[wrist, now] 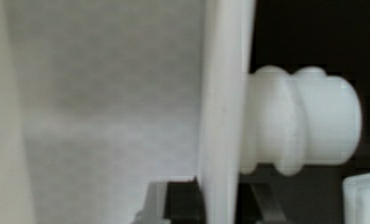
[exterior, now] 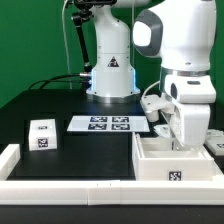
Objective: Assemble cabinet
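- Exterior view is showing the cabinet [exterior: 155,165] sitting on the black surface [exterior: 60,105] at the exterior view's right, near the front. Its near wall is lying just behind the low white border rail [exterior: 70,186].
- The gripper [exterior: 187,130] is hanging over the right part of the cabinet, down at the level of its open top. Its fingers are merging with the white parts around them, but they are nearly closed and holding the cabinet's wall.
- Wrist view is filling up with a thin white panel [wrist: 226,100] seen edge-on and very close, and a ribbed white round part [wrist: 306,115] is standing out from one face. Both are judged to be cabinet parts. The dark shapes at the panel's foot are too blurred to identify.
- Step in hand, as a judgement: the arm is working at the cabinet body, gripping its wall to shift the whole body.
- A small white drawer block [exterior: 42,133] is lying well apart at the exterior view's left, and is judged to be waiting for a later fit.
- The next move is calling for the fingers to open and let go of the cabinet's wall.
- Open room is lying to the left, between the cabinet and the drawer block. The marker board [exterior: 100,123] is lying just left of and behind the cabinet.
- The rail is closing off the near and left edges, so sideways travel should be going over it, not through it.
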